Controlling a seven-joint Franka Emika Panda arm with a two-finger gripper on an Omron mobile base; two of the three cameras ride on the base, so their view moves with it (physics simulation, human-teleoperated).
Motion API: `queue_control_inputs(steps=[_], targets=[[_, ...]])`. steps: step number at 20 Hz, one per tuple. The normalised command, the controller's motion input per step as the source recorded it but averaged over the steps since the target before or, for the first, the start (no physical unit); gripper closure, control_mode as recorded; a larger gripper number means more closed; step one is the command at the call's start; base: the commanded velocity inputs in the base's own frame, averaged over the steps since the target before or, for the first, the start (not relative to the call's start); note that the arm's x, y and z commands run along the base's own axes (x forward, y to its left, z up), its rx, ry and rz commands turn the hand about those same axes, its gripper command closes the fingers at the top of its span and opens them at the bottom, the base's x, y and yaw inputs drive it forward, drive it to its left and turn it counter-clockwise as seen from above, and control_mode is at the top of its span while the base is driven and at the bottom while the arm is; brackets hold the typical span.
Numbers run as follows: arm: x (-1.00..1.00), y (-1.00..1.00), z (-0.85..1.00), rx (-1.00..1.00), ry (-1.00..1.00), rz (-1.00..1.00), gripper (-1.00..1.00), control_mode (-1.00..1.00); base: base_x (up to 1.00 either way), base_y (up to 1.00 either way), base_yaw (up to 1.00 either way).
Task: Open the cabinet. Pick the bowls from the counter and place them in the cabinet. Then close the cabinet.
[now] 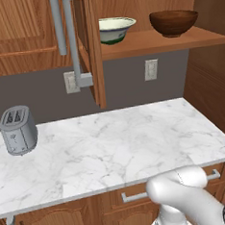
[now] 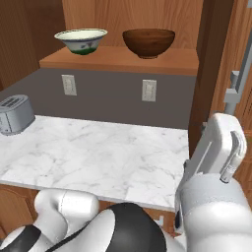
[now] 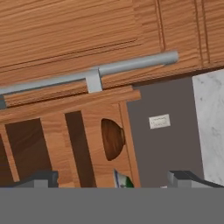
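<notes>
The cabinet stands open, its left door [image 1: 95, 48] swung out edge-on and its right door [image 2: 212, 59] swung out at the right. Both bowls sit upright on the wooden shelf [image 2: 123, 60]. The cream bowl [image 1: 116, 28] [image 2: 81, 40] is on the left and the dark brown bowl [image 1: 174, 22] [image 2: 148, 42] on the right, a little apart. My gripper [image 3: 113, 179] is open and holds nothing. In the rolled hand view it faces the right door's grey bar handle [image 3: 109, 70], with the brown bowl [image 3: 113, 139] and the rim of the cream bowl [image 3: 122, 180] beyond. The white marble counter [image 1: 117, 143] is bare of bowls.
A silver toaster [image 1: 18, 130] [image 2: 14, 114] stands at the counter's left end. Two wall outlets [image 2: 148, 90] are on the grey backsplash. The arm's white wrist [image 2: 216, 142] is close beside the open right door, below its handle [image 2: 241, 74]. A wooden side wall [image 1: 213, 86] bounds the counter's right.
</notes>
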Motion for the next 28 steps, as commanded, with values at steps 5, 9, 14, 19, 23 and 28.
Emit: queue_control_inputs(steps=[5,9,14,19,23,28], targets=[[-0.16,-0.51,0.06,0.04,0.0,0.07,-1.0,-1.0,0.0,0.0,0.0],[-0.02,-0.24,0.0,0.0,0.0,0.05,-1.0,-1.0,0.0,0.0,0.0],[0.02,-0.07,0.0,0.0,0.0,0.07,-1.0,-1.0,0.0,0.0,0.0],[0.11,-0.12,0.0,0.0,0.0,0.1,-1.0,-1.0,0.0,0.0,0.0],[0.41,-0.08,-0.06,0.0,0.0,0.11,-1.0,-1.0,0.0,0.0,0.0],[0.52,-0.07,-0.07,0.0,0.0,0.09,-1.0,-1.0,0.0,0.0,0.0]])
